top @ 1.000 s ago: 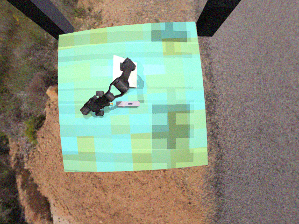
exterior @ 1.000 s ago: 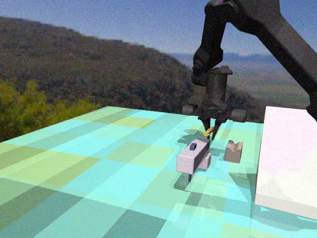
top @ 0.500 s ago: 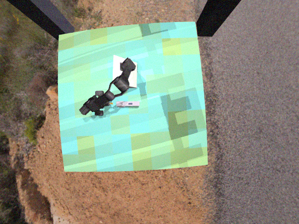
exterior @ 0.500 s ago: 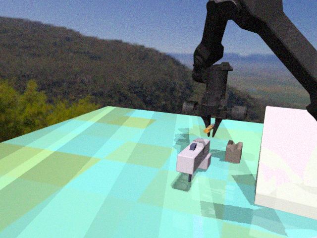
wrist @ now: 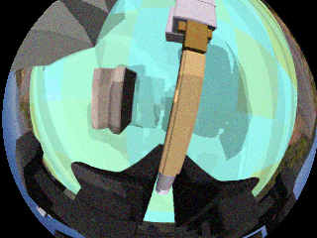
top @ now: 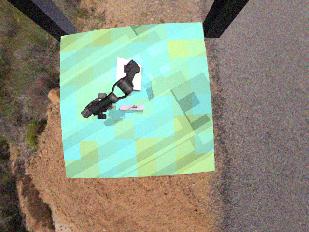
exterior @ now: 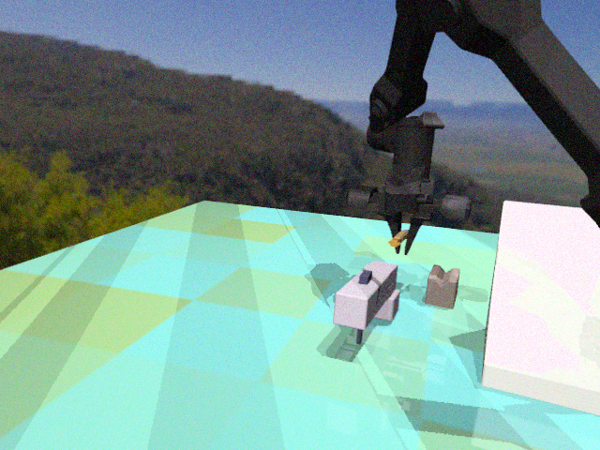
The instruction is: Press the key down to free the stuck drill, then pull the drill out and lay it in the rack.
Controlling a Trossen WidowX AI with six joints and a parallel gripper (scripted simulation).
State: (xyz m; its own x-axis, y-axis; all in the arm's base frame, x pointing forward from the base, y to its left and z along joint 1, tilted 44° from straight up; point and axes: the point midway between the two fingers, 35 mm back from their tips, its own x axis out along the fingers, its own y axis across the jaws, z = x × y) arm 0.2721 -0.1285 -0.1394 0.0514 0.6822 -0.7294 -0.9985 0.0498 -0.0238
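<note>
My gripper [exterior: 402, 249] [wrist: 166, 149] [top: 112, 107] is shut on the near end of an orange drill [exterior: 397, 237] [wrist: 185, 106]. It holds the drill above the table, behind the far end of a pale block [exterior: 366, 295] [top: 131, 107] [wrist: 193, 0]. In the wrist view the drill's far end lies close to the block's end face. A small dark key [exterior: 365, 277] [top: 134, 107] sits on top of the block. A brown rack with a V notch [exterior: 442, 285] [wrist: 113, 98] stands on the table beside the block, to the left of the drill in the wrist view.
A large white slab [exterior: 542, 300] [top: 120, 65] under the arm's base lies at the right of the exterior view. The table [top: 149, 150] has a green and turquoise patchwork top. Two dark posts stand beyond its far corners.
</note>
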